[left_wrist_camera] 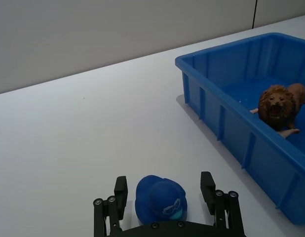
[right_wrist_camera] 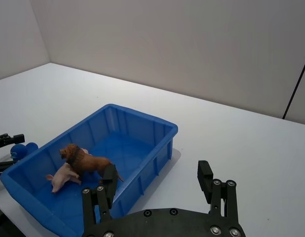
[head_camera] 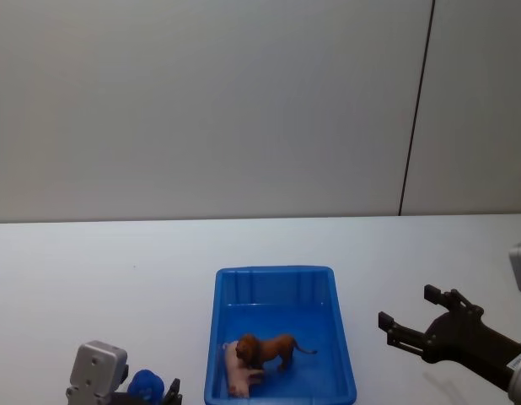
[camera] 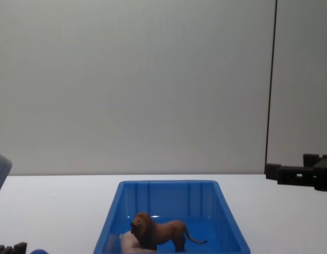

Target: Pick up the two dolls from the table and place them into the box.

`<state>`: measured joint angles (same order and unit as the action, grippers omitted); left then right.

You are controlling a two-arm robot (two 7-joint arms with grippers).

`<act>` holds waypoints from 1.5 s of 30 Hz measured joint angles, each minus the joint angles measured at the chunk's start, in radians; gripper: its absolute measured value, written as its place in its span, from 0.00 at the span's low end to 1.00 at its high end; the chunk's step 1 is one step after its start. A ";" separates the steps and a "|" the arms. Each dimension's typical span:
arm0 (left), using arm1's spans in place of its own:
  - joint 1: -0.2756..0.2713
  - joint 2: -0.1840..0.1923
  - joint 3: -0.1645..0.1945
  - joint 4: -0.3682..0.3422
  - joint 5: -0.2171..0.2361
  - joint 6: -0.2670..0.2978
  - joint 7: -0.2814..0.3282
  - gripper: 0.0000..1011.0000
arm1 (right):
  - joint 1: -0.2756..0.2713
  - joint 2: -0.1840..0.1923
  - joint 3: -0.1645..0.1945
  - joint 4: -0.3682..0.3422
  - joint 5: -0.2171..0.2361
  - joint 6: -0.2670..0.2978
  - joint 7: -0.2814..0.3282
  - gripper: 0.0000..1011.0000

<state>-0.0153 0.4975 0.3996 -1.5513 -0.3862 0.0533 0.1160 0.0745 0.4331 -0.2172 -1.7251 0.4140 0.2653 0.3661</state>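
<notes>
A toy lion and a toy pig are inside the blue box [head_camera: 274, 272]. The brown lion [head_camera: 266, 348] stands upright on the box floor, and the pink pig [head_camera: 239, 373] lies against its front at the near left corner. The right wrist view has the lion [right_wrist_camera: 86, 161] and the pig [right_wrist_camera: 60, 178] together in the box [right_wrist_camera: 142, 118]. My right gripper [head_camera: 408, 308] hovers open to the right of the box, holding nothing. My left gripper [left_wrist_camera: 164, 190] is low at the box's near left, open, with a small blue toy [left_wrist_camera: 160, 198] between its fingers and a gap on each side.
The white table [head_camera: 92, 270] runs wide to the left, right and behind the box. A plain grey wall with a dark vertical seam [head_camera: 416, 110] stands behind it. The blue toy [head_camera: 145, 386] sits on the table near the front edge.
</notes>
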 joint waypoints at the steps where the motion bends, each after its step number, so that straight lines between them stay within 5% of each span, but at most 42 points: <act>1: -0.001 -0.001 0.000 0.004 -0.001 0.002 -0.002 0.93 | 0.000 0.000 0.000 0.000 0.000 0.000 0.000 0.99; 17: -0.011 -0.016 -0.012 0.035 -0.012 0.020 -0.018 0.53 | 0.000 0.000 0.000 0.000 0.000 0.000 0.000 0.99; 32: -0.056 -0.028 -0.031 -0.023 0.049 0.019 -0.058 0.44 | 0.000 0.000 0.000 0.000 0.000 0.000 0.000 0.99; 42: -0.128 -0.092 -0.014 -0.027 0.112 0.001 -0.153 0.37 | 0.000 0.000 0.000 0.000 0.000 0.000 0.000 0.99; 45: -0.153 -0.117 -0.005 -0.015 0.127 -0.005 -0.183 0.46 | 0.000 0.000 0.000 0.000 0.000 0.000 0.000 0.99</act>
<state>-0.1687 0.3804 0.3950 -1.5667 -0.2591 0.0478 -0.0674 0.0745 0.4330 -0.2173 -1.7250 0.4138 0.2653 0.3661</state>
